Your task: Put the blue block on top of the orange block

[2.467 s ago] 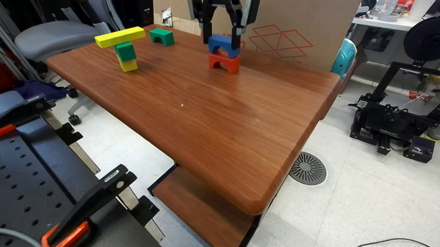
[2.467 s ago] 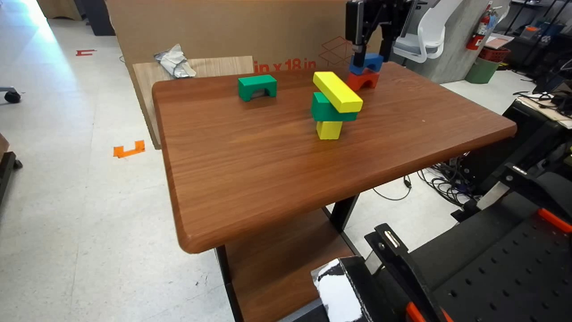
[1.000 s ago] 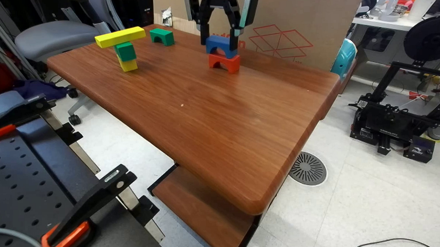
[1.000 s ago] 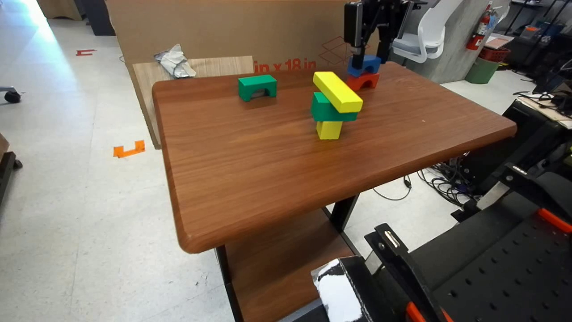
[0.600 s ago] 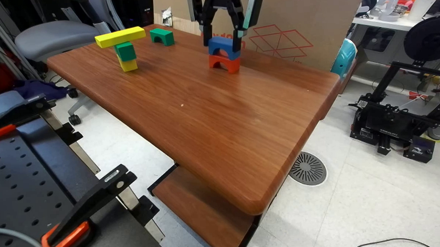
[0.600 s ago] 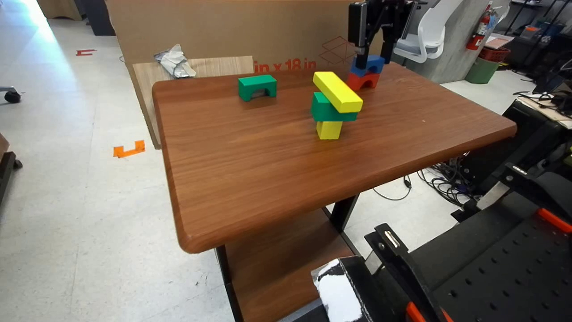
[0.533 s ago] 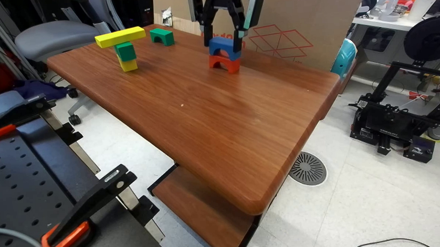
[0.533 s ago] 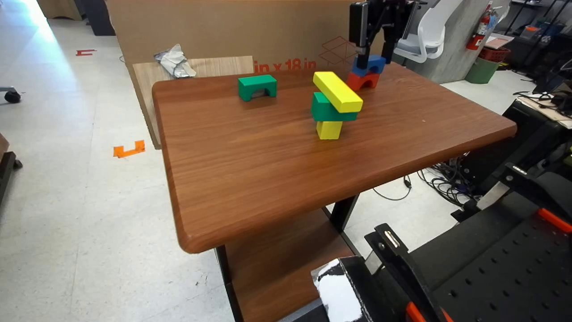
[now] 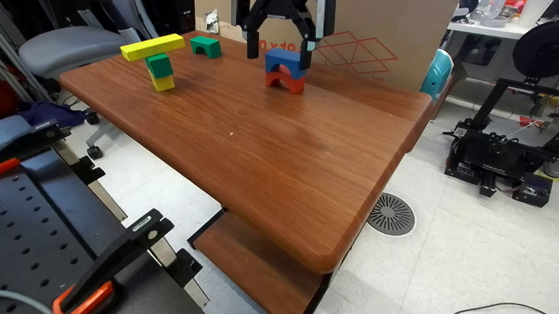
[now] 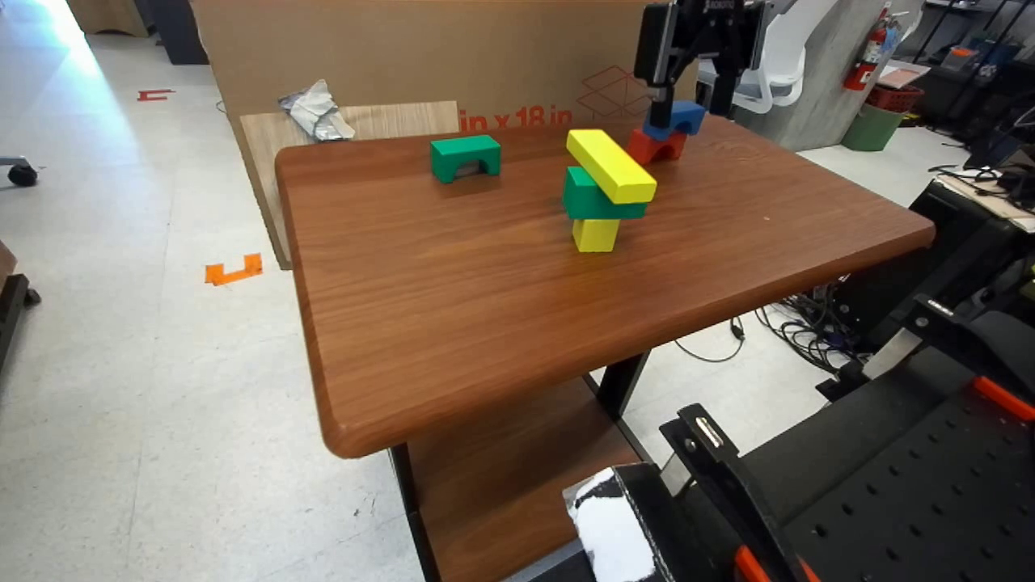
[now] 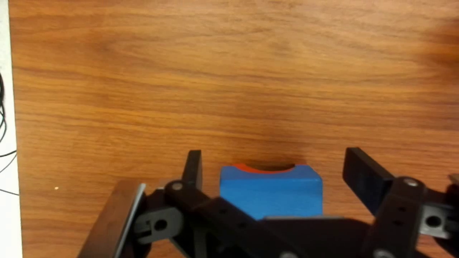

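Note:
The blue block (image 9: 281,56), arch-shaped, rests on top of the orange block (image 9: 297,85) near the table's far edge. In an exterior view the blue block (image 10: 687,113) sits slightly off to the right of the orange block (image 10: 643,149) beneath it. My gripper (image 9: 279,60) straddles the blue block with its jaws spread wide. In the wrist view bare wood shows between the blue block (image 11: 276,193) and each of the fingers (image 11: 365,175), so neither touches it there. Only a thin rim of the orange block (image 11: 247,168) peeks out under the blue arch; the gripper body hides the near part.
A stack with a yellow bar (image 9: 152,47) over a green block (image 9: 160,66) and a yellow block (image 9: 163,82) stands elsewhere on the wooden table (image 9: 280,166). A green arch (image 10: 466,153) is near the far edge. A cardboard sheet (image 10: 404,48) rises behind the table.
The jaws have spread apart and come off the blue block. Over the last second the blue block shifted slightly across the orange block and now stays on it. The other blocks have not moved.

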You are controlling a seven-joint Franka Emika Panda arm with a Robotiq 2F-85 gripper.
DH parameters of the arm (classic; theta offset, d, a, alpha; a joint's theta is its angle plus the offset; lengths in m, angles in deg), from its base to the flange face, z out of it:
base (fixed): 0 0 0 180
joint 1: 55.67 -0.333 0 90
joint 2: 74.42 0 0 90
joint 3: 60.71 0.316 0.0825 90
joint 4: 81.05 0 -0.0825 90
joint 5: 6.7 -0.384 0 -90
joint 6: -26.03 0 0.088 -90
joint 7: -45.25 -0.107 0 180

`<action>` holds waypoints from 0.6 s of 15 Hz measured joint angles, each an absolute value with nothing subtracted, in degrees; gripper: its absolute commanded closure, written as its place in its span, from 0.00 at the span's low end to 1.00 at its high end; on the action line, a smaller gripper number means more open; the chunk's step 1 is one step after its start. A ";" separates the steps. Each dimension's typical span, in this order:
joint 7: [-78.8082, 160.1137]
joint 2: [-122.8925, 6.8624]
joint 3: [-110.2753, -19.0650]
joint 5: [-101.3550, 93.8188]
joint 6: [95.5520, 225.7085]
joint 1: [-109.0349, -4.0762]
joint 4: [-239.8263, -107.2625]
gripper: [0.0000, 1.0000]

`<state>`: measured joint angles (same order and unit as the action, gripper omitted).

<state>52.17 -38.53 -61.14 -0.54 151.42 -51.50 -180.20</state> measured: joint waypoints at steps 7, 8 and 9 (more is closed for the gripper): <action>46.39 -46.14 -61.14 -0.61 151.49 -53.07 -184.95 0.00; 44.54 -49.01 -61.13 -0.62 151.51 -53.74 -186.69 0.00; 42.50 -51.84 -61.11 -0.62 151.50 -54.55 -188.20 0.00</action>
<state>42.50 -51.84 -61.11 -0.62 151.50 -54.55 -188.20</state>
